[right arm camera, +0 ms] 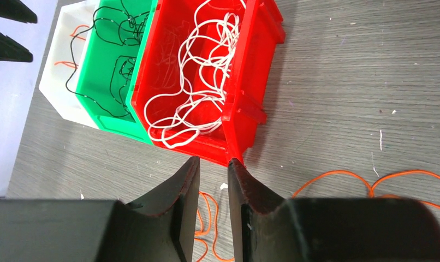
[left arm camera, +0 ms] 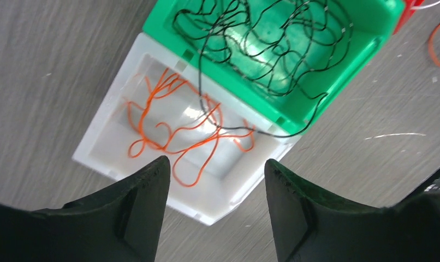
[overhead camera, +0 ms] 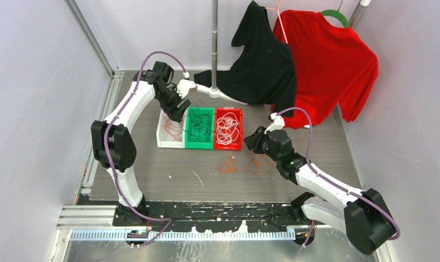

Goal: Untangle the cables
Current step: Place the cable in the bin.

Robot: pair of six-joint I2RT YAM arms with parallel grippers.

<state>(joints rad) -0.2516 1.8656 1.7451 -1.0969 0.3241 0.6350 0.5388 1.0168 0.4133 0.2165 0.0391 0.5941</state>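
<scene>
Three bins stand in a row. The white bin (overhead camera: 162, 143) (left arm camera: 218, 199) holds an orange-red cable (left arm camera: 174, 123). In the green bin (overhead camera: 200, 144) (left arm camera: 294, 112) lies a black cable (left arm camera: 261, 49), and one black strand (left arm camera: 250, 130) trails over into the white bin. The red bin (overhead camera: 229, 145) (right arm camera: 245, 103) holds white cables (right arm camera: 196, 82). More orange-red cable (overhead camera: 231, 164) (right arm camera: 338, 174) lies loose on the table in front of the red bin. My left gripper (overhead camera: 177, 109) (left arm camera: 216, 162) hangs open and empty above the white bin. My right gripper (overhead camera: 250, 141) (right arm camera: 213, 161) hovers over the loose orange-red cable, its jaws narrowly apart with nothing between them.
A black shirt (overhead camera: 259, 60) and a red shirt (overhead camera: 330, 71) hang at the back right, draping onto the table. A metal pole (overhead camera: 214, 43) with a white foot stands behind the bins. Grey walls close in on both sides.
</scene>
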